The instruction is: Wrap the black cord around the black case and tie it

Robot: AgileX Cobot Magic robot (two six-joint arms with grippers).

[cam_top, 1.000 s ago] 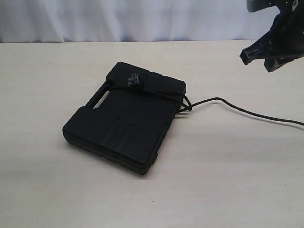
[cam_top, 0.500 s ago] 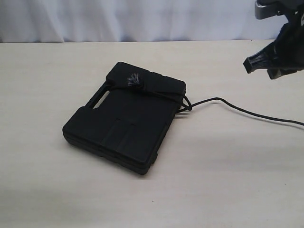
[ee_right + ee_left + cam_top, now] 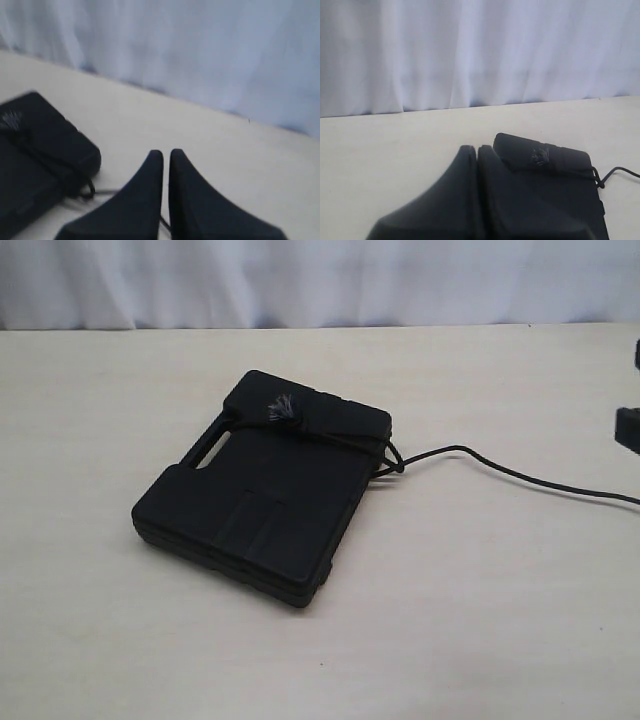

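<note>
The black case (image 3: 262,492) lies flat mid-table with its slot handle toward the left. The black cord (image 3: 330,432) crosses the case's far end, its frayed grey tuft (image 3: 281,409) lying on top. The cord is knotted at the case's right edge (image 3: 393,464) and trails off right over the table. My left gripper (image 3: 475,148) is shut and empty, hovering near the case (image 3: 560,172). The right gripper (image 3: 166,152) is shut and holds nothing, above the trailing cord and right of the case (image 3: 35,150). Only a sliver of the right arm (image 3: 628,428) shows in the exterior view.
A pale wooden table (image 3: 480,620) carries everything. A white curtain (image 3: 320,280) hangs along its far edge. The cord's loose tail (image 3: 540,480) runs to the right edge of the exterior view.
My right gripper has moved right and higher, almost leaving the exterior view. The case and the cord lie as before.
</note>
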